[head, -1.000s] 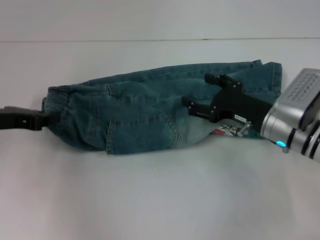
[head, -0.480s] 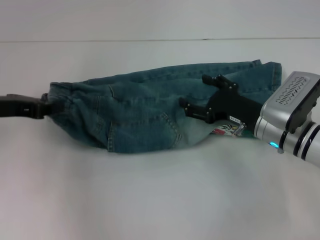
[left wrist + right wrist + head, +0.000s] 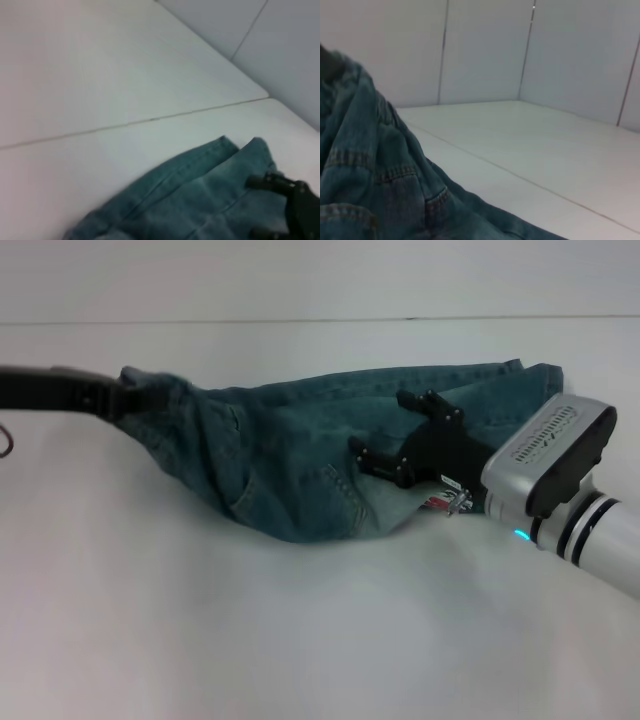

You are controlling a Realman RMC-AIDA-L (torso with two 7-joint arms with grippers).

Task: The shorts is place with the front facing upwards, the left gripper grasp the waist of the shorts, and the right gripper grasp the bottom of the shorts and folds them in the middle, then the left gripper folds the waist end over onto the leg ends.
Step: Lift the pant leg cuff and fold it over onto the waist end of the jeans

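The blue-green denim shorts (image 3: 290, 465) lie folded lengthwise across the white table (image 3: 300, 640). My left gripper (image 3: 112, 397), at the far left, is shut on the waist of the shorts (image 3: 150, 400) and holds that end raised off the table. The leg ends (image 3: 530, 385) rest flat at the far right and also show in the left wrist view as hems (image 3: 235, 150). Over the leg half of the shorts, my right gripper (image 3: 378, 422) is open and holds nothing. A colourful patch (image 3: 440, 503) peeks out under it. The right wrist view shows the lifted denim (image 3: 375, 185) close up.
White table surface stretches in front of the shorts and behind them up to a pale wall (image 3: 300, 280). In the left wrist view the right gripper (image 3: 295, 205) shows as a black claw over the cloth.
My left gripper has lifted the waist end upward and carried it to the right, bunching the cloth. The right gripper stayed open and shifted slightly left.
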